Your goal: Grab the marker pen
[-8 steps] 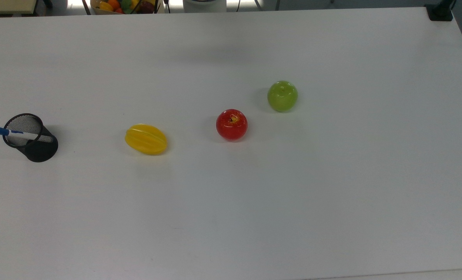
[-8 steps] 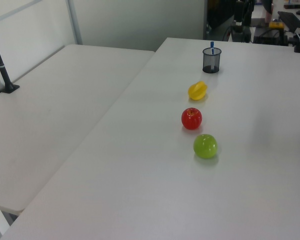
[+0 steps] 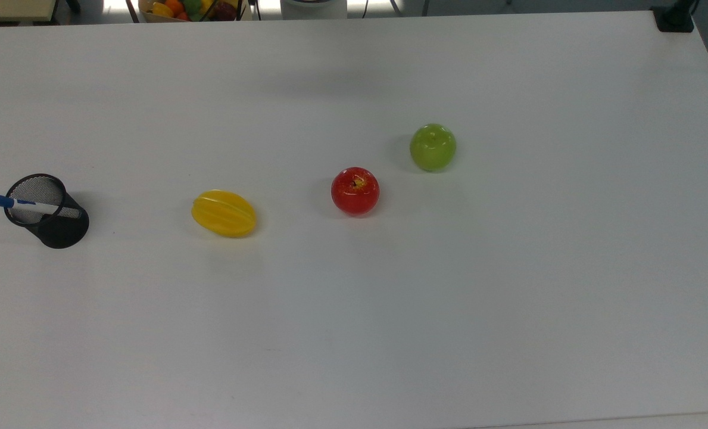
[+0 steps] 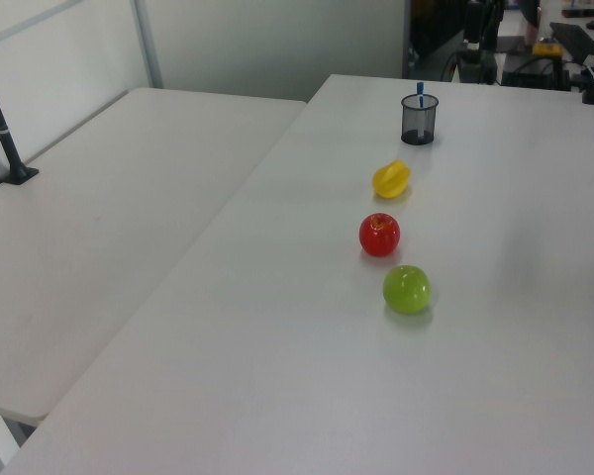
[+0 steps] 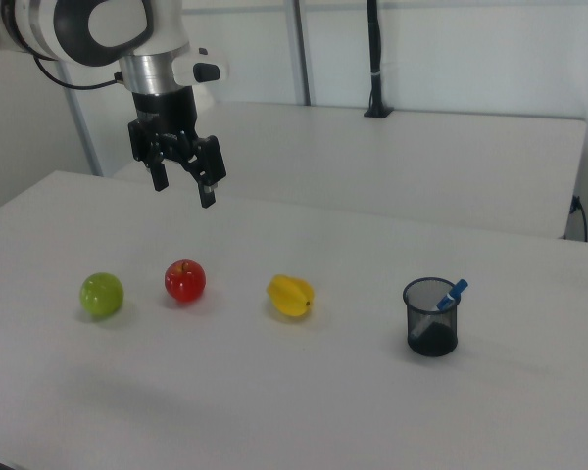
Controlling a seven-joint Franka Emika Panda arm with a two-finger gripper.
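The marker pen [image 3: 23, 204] has a white barrel and a blue cap and leans in a black mesh cup [image 3: 50, 213] at the top view's left. The left view has the cup [image 4: 419, 119] far up the table with the pen's blue cap [image 4: 420, 89] poking out. In the right view the pen [image 5: 450, 296] leans out of the cup [image 5: 431, 317] toward the right view's right. My gripper [image 5: 184, 185] hangs open high above the table, empty, far to the right view's left of the cup, nearer the right camera than the red apple [image 5: 185, 281].
A yellow starfruit [image 3: 224, 213], a red apple [image 3: 355, 190] and a green apple [image 3: 432, 147] lie in a row across the white table [image 3: 389, 310]. A basket of fruit [image 3: 190, 8] stands beyond the far edge. A second table [image 4: 99, 218] adjoins in the left view.
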